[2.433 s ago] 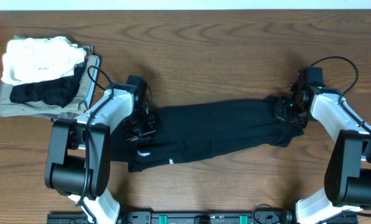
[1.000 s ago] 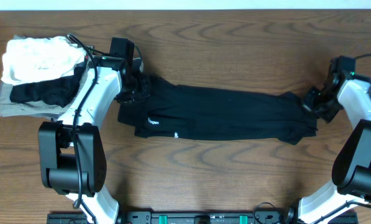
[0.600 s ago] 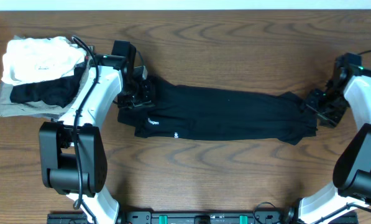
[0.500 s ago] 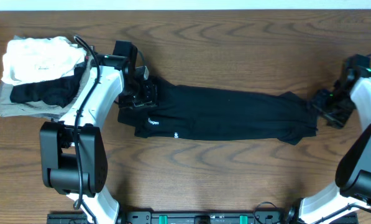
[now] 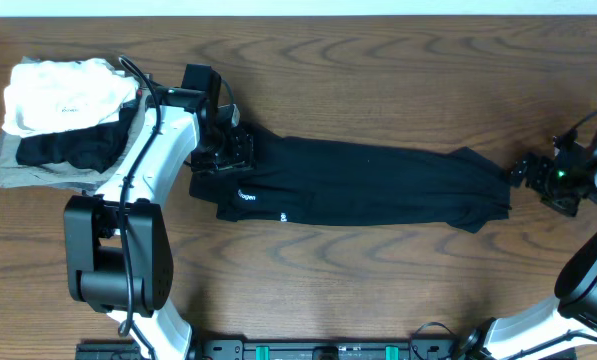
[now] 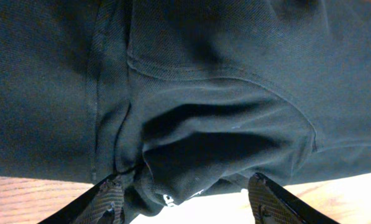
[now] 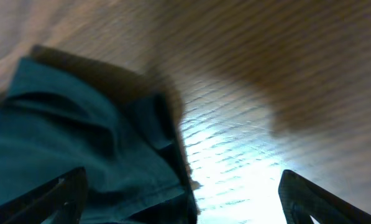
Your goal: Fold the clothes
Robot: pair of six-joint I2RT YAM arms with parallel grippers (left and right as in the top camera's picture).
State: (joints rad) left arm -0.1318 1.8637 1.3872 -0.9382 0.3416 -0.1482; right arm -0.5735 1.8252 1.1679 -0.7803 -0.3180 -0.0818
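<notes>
The clothes, a black T-shirt (image 5: 358, 185), lie stretched in a long narrow strip across the middle of the wooden table (image 5: 378, 70), with tiny white print near the left end. My left gripper (image 5: 234, 150) hangs over the shirt's left end, open. In the left wrist view its fingers (image 6: 109, 198) stand apart with a bunched fold of the shirt (image 6: 197, 124) lying loose between them. My right gripper (image 5: 540, 172) is open, just off the shirt's right end. In the right wrist view the shirt's edge (image 7: 92, 149) lies toward the left finger, with bare wood under the rest.
A pile of folded garments sits at the far left corner: a white one (image 5: 63, 90), a black one (image 5: 68, 150) and grey ones (image 5: 18, 170) underneath. The left arm's cables run close beside that pile. The table's far edge runs along the top.
Both grippers have opened and let go of the shirt's ends. The right gripper has drawn away to the right, off the shirt. The left gripper stays over the left end.
</notes>
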